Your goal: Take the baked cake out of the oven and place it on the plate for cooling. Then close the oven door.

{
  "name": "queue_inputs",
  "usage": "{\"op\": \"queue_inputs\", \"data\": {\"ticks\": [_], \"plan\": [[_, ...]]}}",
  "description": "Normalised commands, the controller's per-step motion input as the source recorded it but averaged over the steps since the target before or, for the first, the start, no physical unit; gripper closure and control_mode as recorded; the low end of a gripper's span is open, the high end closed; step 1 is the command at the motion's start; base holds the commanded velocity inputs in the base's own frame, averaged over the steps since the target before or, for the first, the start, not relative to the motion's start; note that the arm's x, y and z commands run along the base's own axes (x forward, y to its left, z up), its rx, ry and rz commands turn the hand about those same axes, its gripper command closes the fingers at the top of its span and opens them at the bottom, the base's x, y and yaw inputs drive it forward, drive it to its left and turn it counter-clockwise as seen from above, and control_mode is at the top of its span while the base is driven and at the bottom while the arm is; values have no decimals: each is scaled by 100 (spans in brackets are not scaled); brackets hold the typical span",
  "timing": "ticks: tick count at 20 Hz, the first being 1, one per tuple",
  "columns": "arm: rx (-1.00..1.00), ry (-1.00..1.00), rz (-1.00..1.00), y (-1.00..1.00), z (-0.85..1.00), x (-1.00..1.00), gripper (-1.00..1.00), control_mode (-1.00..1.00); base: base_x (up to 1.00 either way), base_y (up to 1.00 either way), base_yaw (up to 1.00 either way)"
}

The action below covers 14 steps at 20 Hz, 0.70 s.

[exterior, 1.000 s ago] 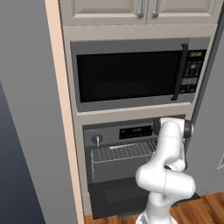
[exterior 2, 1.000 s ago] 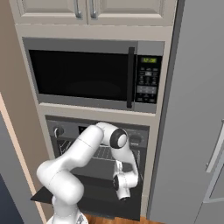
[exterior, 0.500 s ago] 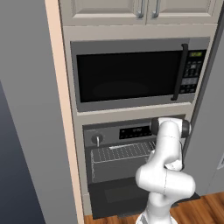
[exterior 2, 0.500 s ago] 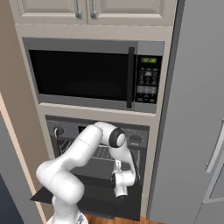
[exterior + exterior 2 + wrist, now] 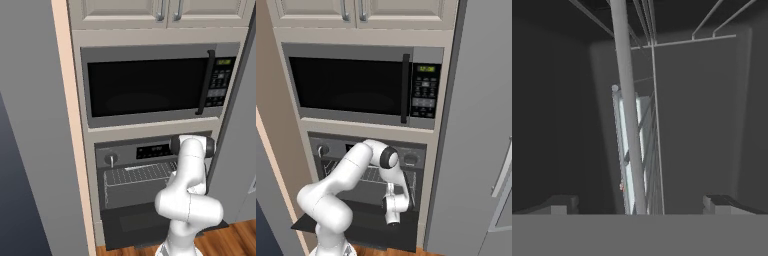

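The two-finger gripper (image 5: 640,202) stands wide open and grasps nothing; its dark tips sit far apart at the bottom of the hand view. Between them runs a pale wire rack (image 5: 643,140), seen edge-on because the hand is rolled, with the dark inner walls of the cavity behind it. In the right base view the hand (image 5: 392,209) hangs low in front of the open mouth of the built-in grey steel oven (image 5: 323,150), just above the dropped-down dark-glass oven door (image 5: 371,227).

Judged from this, the task is at an early stage: the door is already down, the hand is at the cavity, but the cake is not taken and I cannot make it out in any view; a small reddish speck beside the rack is too small to name. Lifting it out, setting it on the plate, and shutting the door all remain.

Room is tight: the rack wires and side walls close in on the fingers, the door lies beneath the wrist, and a tall grey panel (image 5: 476,125) stands just right of the oven.
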Motion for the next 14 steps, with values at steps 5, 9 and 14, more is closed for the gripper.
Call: {"op": "queue_inputs", "data": {"ticks": [5,9,14], "plan": [[0,0,-3,3,0,7,-100,-100,0,0,0],[0,0,-2,4,0,11,-100,-100,0,0,0],[0,0,0,0,0,4,-100,-100,0,0,0]]}}
